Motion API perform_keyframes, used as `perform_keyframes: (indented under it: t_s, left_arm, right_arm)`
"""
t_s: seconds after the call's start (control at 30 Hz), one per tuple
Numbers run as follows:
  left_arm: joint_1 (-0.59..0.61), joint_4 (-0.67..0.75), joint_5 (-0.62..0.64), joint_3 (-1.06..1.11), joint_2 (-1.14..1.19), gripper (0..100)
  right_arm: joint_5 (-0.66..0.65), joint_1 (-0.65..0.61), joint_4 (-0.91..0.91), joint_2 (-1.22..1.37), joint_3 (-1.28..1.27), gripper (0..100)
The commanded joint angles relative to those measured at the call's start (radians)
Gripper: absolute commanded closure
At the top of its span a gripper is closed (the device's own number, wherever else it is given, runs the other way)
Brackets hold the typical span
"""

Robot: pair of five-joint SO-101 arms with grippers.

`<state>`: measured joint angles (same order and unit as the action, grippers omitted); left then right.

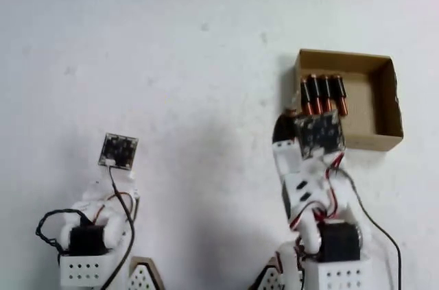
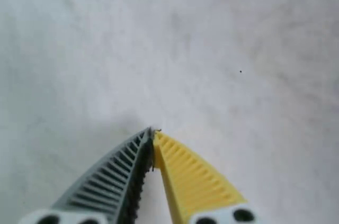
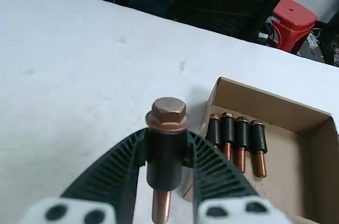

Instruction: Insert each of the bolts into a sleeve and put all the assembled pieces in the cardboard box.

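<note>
Right jaws clamp a sleeved bolt (image 3: 167, 152) beside the cardboard box (image 3: 267, 99), which holds four assembled pieces (image 3: 235, 135); left jaws are closed, empty, over the counter (image 2: 212, 49).

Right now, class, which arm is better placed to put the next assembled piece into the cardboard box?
Right. The right gripper is shut on an assembled bolt and sleeve beside the cardboard box, which already holds four pieces. The left gripper is shut on nothing over bare table.
</note>
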<state>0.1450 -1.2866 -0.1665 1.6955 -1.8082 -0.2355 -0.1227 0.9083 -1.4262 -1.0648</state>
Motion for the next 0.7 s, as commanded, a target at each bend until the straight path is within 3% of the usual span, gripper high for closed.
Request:
perform_keyframes:
  t_s: [0.0, 0.4, 0.67]
  left_arm:
    - [0.001, 0.003, -0.005, -0.003, -0.016, 98]
    - [0.001, 0.003, -0.005, -0.003, -0.016, 98]
    - [0.001, 0.003, -0.005, -0.003, -0.016, 98]
  right_arm:
    - [-0.011, 0.050, -0.001, 0.236, 0.203, 98.1]
    - [-0.018, 0.288, -0.176, 1.076, 0.660, 98.1]
    - [-0.020, 0.387, -0.182, 1.557, 1.056, 98.1]
